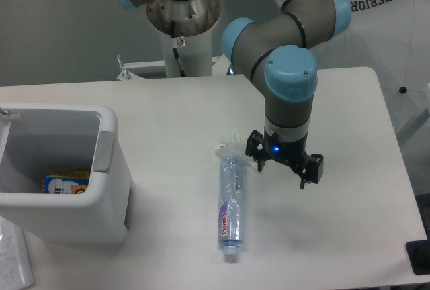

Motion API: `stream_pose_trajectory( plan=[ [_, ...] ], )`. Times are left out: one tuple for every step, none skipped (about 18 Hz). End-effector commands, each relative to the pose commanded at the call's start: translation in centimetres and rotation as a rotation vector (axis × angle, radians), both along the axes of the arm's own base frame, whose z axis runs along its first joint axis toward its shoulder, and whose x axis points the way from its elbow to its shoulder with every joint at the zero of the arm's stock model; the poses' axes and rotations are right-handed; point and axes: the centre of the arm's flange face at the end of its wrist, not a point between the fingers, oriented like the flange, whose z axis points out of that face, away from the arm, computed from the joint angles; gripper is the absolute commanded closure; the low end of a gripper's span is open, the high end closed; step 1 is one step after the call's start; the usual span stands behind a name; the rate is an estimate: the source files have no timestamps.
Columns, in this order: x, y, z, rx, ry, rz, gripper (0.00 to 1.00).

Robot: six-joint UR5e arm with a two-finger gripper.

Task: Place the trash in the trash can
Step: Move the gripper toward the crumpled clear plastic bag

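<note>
A printed packet [66, 184] lies inside the trash can [107, 189] (at nine o'clock); the gripper [282, 172] hangs open and empty beside the bottle [231, 206].

Trash can [101, 189] cut off at left; packet [66, 184] inside perhaps half hidden.

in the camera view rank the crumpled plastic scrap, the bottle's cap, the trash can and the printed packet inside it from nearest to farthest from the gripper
Measured from the gripper:
1. Crumpled plastic scrap, just to its left in the image, at the bottle's upper end.
2. Bottle cap, lower left, at the bottle's near end.
3. Trash can, far left; its grey-handled side faces the gripper.
4. Printed packet, inside the can, farther left.
</note>
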Motion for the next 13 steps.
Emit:
stream_pose_trajectory(
  plan=[
    [0.0,0.0,-0.1,0.000,0.000,0.000,0.00],
    [0.1,0.0,-0.3,-0.001,-0.003,-0.002,0.00],
    [0.2,-0.2,-0.7,-0.003,-0.009,-0.004,0.00],
    [0.3,-0.4,-0.9,-0.004,-0.012,-0.002,0.00],
    [0.4,-0.6,-1.2,-0.007,-0.017,-0.001,0.00],
    [0.5,-0.6,-1.5,-0.010,-0.021,-0.002,0.00],
    [0.7,-0.7,-1.8,-0.014,-0.026,-0.004,0.00],
    [0.7,-0.7,-1.9,-0.016,-0.028,-0.007,0.00],
    [0.8,-0.7,-2.1,-0.020,-0.029,-0.017,0.00],
    [0.9,-0.9,-2.4,-0.026,-0.033,-0.028,0.00],
    [0.7,-1.4,-2.9,-0.033,-0.042,-0.028,0.00],
    [0.6,-2.0,-3.6,-0.037,-0.057,-0.021,0.00],
    [0.8,-2.8,-4.6,-0.046,-0.077,-0.010,0.00]
  ],
)
